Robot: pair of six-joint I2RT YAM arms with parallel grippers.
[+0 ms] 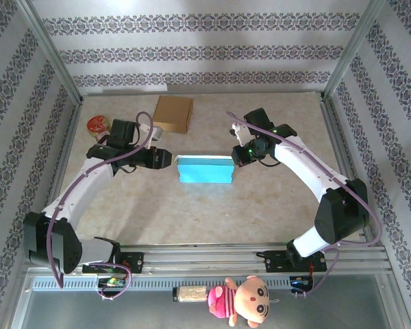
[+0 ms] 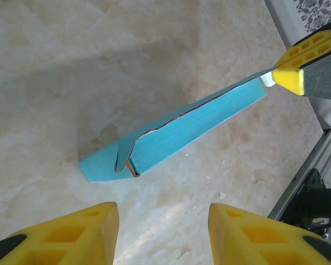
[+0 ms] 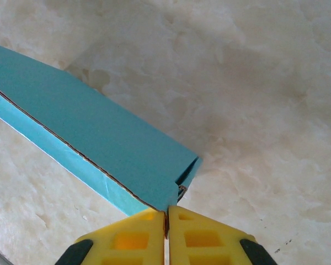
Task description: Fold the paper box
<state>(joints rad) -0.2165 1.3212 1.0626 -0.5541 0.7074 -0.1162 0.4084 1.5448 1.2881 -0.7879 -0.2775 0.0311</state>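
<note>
Top external: blue box lies low and long at mid-table, long side running left-right, between the two grippers. Left gripper sits just beside the box's left end, right gripper at its right end. Brown carton is at the far side behind the left arm, well apart from the box. Red round item is near the far-left corner. Plush doll sits at the front rail below the bases. Left wrist: yellow fingers are apart with nothing between them. The box's near end is just ahead on the table, one flap folded in, seam gaping a little. Its far tip reaches the right gripper's yellow finger. Right wrist: fingers are pressed together, pinching the box's thin top edge at the corner; a small flap is tucked inside that end.
</note>
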